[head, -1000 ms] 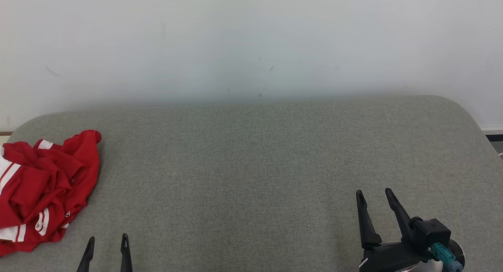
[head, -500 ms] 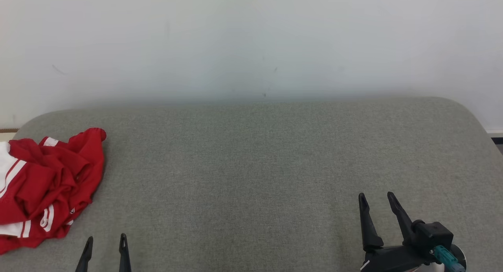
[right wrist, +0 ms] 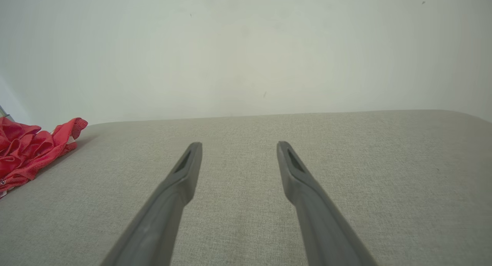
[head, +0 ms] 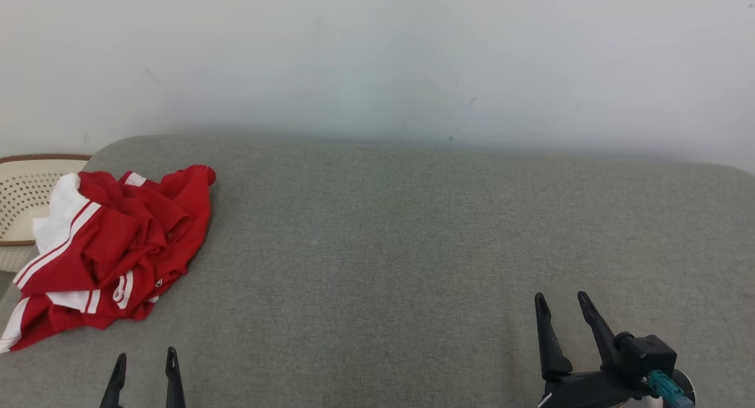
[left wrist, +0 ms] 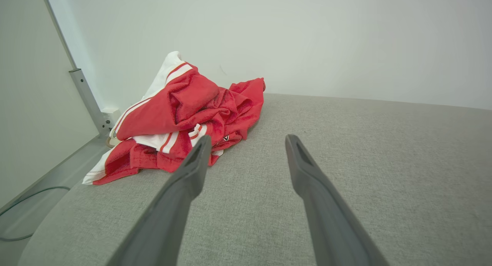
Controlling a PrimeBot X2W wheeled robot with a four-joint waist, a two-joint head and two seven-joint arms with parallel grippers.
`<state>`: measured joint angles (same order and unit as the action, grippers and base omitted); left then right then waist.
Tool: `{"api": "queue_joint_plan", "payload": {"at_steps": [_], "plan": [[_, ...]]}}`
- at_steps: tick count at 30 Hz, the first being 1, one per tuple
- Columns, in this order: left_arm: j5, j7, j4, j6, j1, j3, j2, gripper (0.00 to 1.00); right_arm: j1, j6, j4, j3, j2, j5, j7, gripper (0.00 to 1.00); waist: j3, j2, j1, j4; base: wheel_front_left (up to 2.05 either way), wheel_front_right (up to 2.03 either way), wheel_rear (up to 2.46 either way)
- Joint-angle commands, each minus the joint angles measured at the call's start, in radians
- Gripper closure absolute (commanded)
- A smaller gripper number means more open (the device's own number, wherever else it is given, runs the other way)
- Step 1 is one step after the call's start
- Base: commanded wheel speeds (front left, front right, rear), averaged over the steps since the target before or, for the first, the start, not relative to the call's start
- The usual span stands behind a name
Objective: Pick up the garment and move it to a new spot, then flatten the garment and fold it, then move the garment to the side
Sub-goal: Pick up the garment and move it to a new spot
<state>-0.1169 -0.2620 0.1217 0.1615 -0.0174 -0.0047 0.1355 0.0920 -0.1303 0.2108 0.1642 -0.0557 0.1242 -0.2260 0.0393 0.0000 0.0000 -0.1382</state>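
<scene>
Garment (head: 118, 249), red with white stripes, lies crumpled in a loose heap at the left end of a grey cushion (head: 383, 231), ahead of the left gripper (head: 145, 354) and a little to its left. That gripper's two dark fingers stand apart, with nothing between them. In the head view a strip of cushion separates the fingertips from the nearest red fold, so gripper and cloth are near but not touching.

From the left wrist the garment (left wrist: 192, 104) rises just beyond the left finger (left wrist: 180, 189). Its tip overlaps the lower hem in that picture, while the right finger points at open upholstery. The heap stands highest on the side away from the gripper, where a white panel with red stripes peaks against the wall (left wrist: 307, 39).

The right gripper (head: 560, 296) sits low over the cushion's near edge, its fingers likewise spread and empty, well apart from the garment, which lies far off to its left. From the right wrist only a red edge of the cloth (right wrist: 27, 150) shows, left of and beyond the spread fingertips.

A cream perforated basket (head: 23, 190) with a brown rim stands past the garment, farther left of the left gripper. The white panel overlaps the basket in the head view.
</scene>
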Motion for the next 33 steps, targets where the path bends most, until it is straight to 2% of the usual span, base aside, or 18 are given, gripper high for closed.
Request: {"api": "queue_joint_plan", "payload": {"at_steps": [1,21,27,33], "plan": [[-0.005,-0.005,-0.003,0.004,0.002,0.005,0.004,0.0,-0.002,-0.001,0.001,0.001,-0.002,0.002,-0.005,0.0,-0.007,0.0,0.0,-0.047,0.0,0.0,0.0],[0.002,-0.005,-0.01,0.019,0.008,0.028,0.003,0.0,0.011,-0.001,0.009,0.03,-0.013,0.006,-0.012,0.0,-0.006,0.0,0.0,-0.258,0.0,0.0,0.0],[0.005,-0.005,-0.013,0.022,0.013,0.033,0.003,0.0,0.015,-0.001,0.015,0.037,-0.007,0.007,-0.016,0.0,-0.004,0.0,0.0,-0.3,0.0,0.0,0.0],[0.002,-0.005,-0.01,0.023,0.015,0.042,0.004,0.0,0.017,-0.001,0.021,0.043,-0.005,0.008,-0.021,0.0,-0.006,0.0,0.0,-0.311,0.0,0.0,0.0]]}}
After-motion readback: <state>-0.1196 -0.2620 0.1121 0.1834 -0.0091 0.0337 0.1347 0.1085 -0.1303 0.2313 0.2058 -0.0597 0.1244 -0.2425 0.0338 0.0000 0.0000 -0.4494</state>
